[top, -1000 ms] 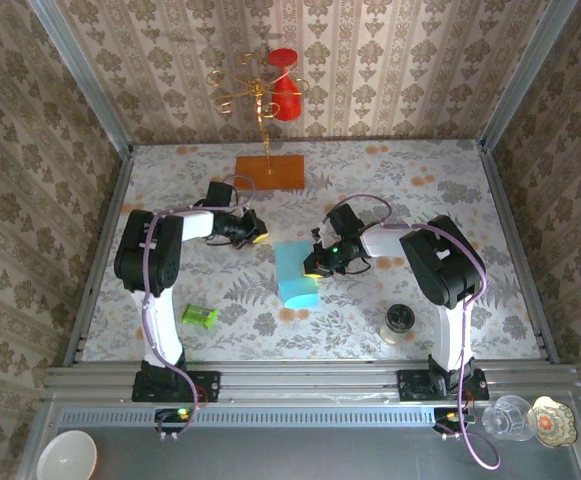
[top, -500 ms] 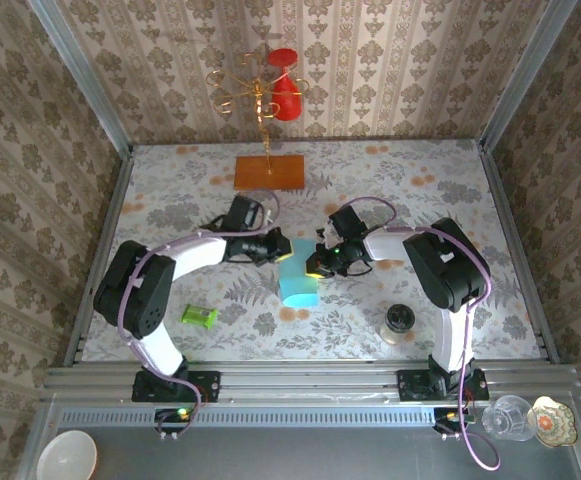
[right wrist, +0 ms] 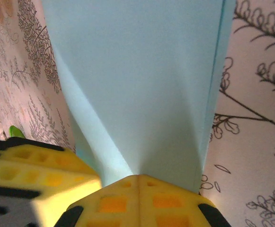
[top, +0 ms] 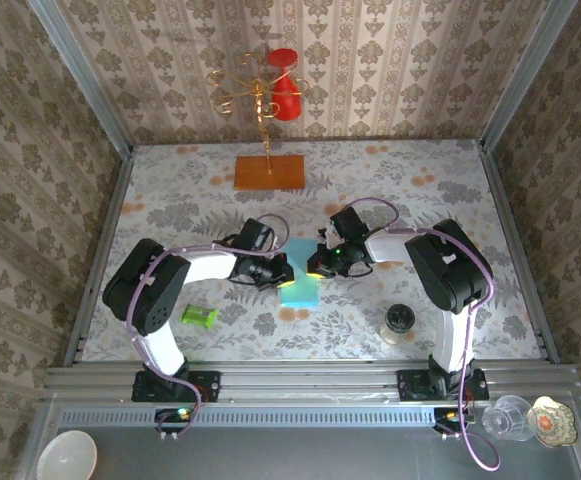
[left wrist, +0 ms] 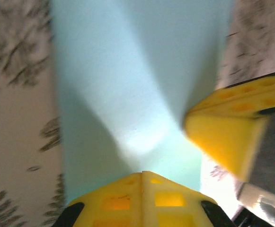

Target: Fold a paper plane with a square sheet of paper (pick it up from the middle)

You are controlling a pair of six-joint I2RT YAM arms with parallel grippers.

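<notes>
Obs.: the square sheet of paper is found flat on the table, approx. mid-width, btwn the two arms. It is seen as a rectangle, taller than wide. In the right wrist view a doubled edge is noted along one long side, so a first half-fold is judged already made; no nose or wings are formed yet. The left gripper is set at the sheet's left edge and the right gripper at its right edge, tips nearly facing across the paper. Fingers on both are clenched tight, pads together, w/ tips placed at the paper surface and shading fanning out from each tip. Whether paper is nipped btwn the pads or merely pressed down cannot be told. Step in hand, est.: sheet being pinned or creased at mid-length, early in the fold sequence. Next move, est.: one tip to be held as anchor while the other is drawn along the fold line, or a corner to be lifted toward the ctr crease. Light pressure is called for, as thin paper may skid or buckle on the patterned surface.
</notes>
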